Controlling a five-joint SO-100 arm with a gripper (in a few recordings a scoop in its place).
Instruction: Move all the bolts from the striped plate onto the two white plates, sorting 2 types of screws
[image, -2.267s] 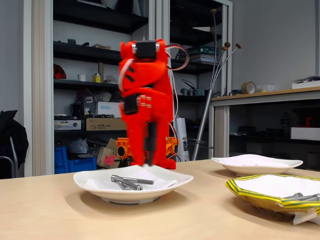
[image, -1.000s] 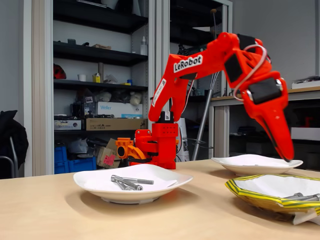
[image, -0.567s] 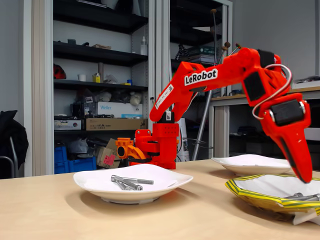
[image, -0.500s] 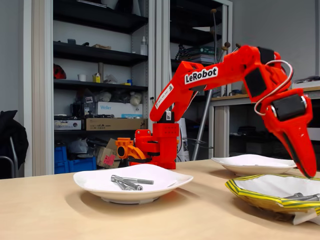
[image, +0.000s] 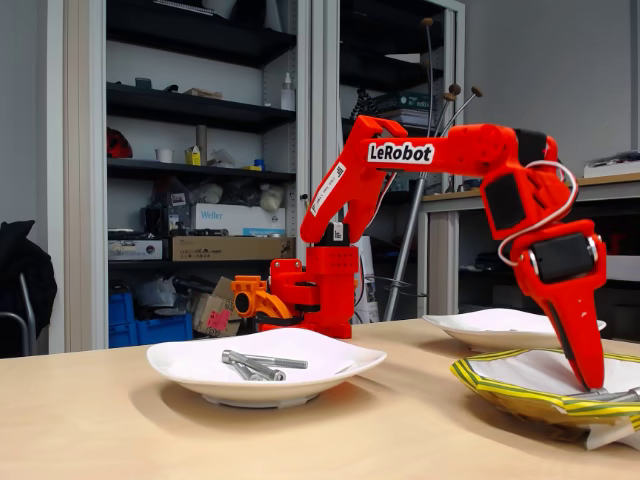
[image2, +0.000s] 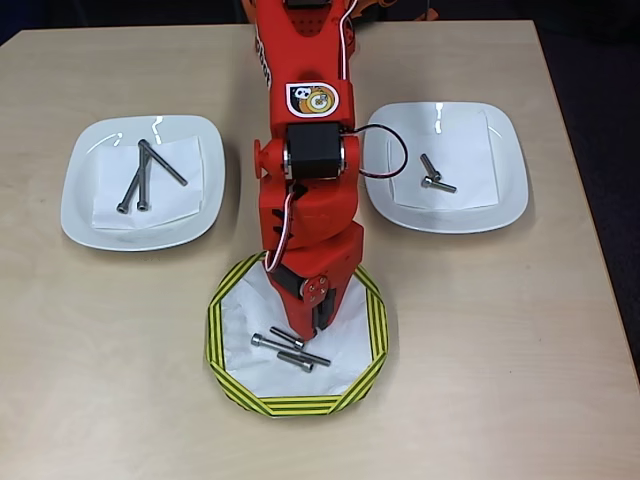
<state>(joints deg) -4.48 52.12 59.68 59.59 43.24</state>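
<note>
The striped plate (image2: 228, 352) (image: 500, 388) lies in front of the two white plates with three bolts (image2: 288, 350) on its white centre; one bolt (image: 612, 395) peeks over its rim in the fixed view. My gripper (image2: 318, 326) (image: 592, 384) points down into this plate, its tip just right of the bolts, the jaws together and nothing between them. The left white plate (image2: 85, 210) (image: 190, 372) carries three long bolts (image2: 143, 175) (image: 255, 365). The right white plate (image2: 500, 200) (image: 500, 327) carries two short bolts (image2: 433, 176).
The orange arm's base (image: 310, 295) stands at the back of the table, and its upper links (image2: 305, 120) stretch between the two white plates. Shelves and a bench stand behind the table. Bare tabletop (image2: 520, 370) flanks the striped plate.
The arm has swung from above the left white plate across to the striped plate, and the gripper has dropped down into that plate. The bolts lie as before.
</note>
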